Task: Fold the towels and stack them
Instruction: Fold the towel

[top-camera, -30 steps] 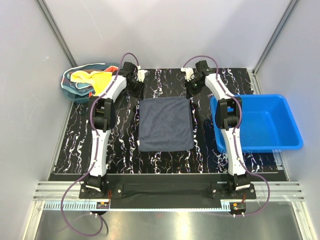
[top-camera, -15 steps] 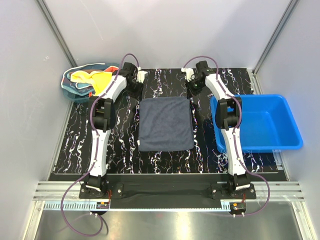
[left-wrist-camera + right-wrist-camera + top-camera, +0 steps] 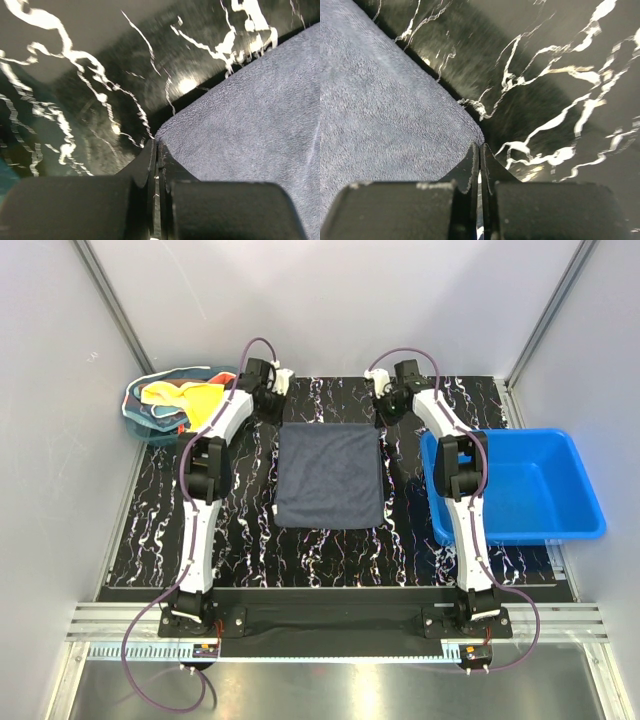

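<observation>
A dark grey-blue towel (image 3: 330, 477) lies flat and square on the black marbled table between the arms. My left gripper (image 3: 281, 421) is at its far left corner and my right gripper (image 3: 379, 421) is at its far right corner. In the left wrist view the jaws (image 3: 158, 147) are pressed together with the towel (image 3: 250, 125) corner at their tips. In the right wrist view the jaws (image 3: 480, 147) are pressed together the same way on the towel (image 3: 385, 100) corner. A yellow towel (image 3: 178, 395) and an orange-red one (image 3: 190, 422) lie bunched in the basket.
A teal mesh-sided basket (image 3: 134, 412) sits at the far left corner of the table. A rigid blue plastic bin (image 3: 590, 495) stands at the right, beside the right arm. Grey walls close in the back and both sides.
Both grippers have moved toward the far edge of the table, and the dark grey-blue towel has slid that way with them, still flat.
</observation>
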